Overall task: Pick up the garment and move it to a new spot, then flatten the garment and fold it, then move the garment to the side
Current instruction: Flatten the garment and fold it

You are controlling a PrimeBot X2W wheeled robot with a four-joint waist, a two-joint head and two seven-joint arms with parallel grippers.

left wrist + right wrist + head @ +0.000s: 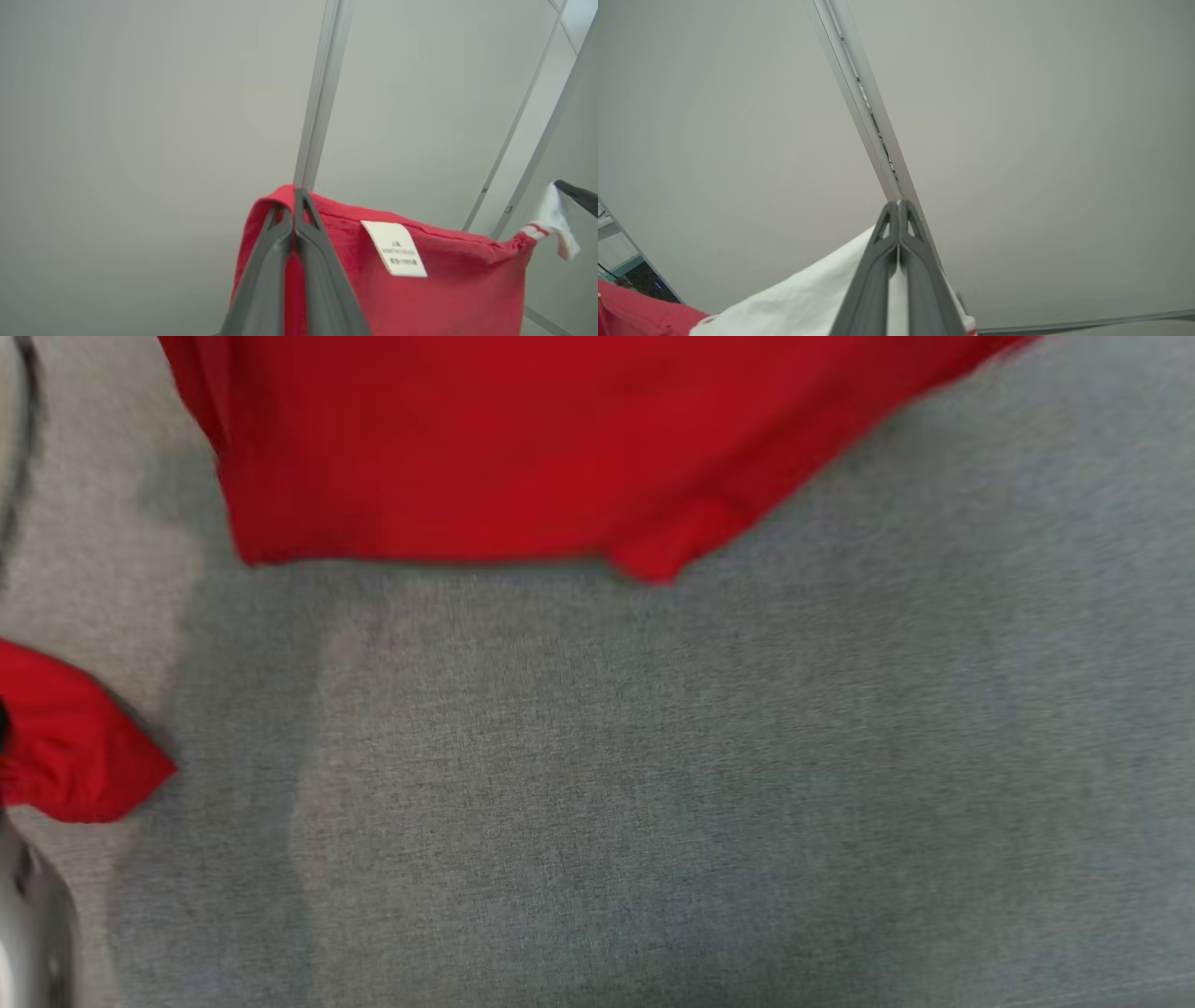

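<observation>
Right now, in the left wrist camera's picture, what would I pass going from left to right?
Pale wall → left gripper, shut on the red garment at its top edge → white label → white corner of the garment → right gripper, its dark tip holding that corner.

Count, all views: 1 garment [523,448], red with a white part, showing as 2 red patches in the head view; 1 label [395,249] on it; 2 claws, left claw [295,196] and right claw [899,205]; 1 grey counter [700,784].
</observation>
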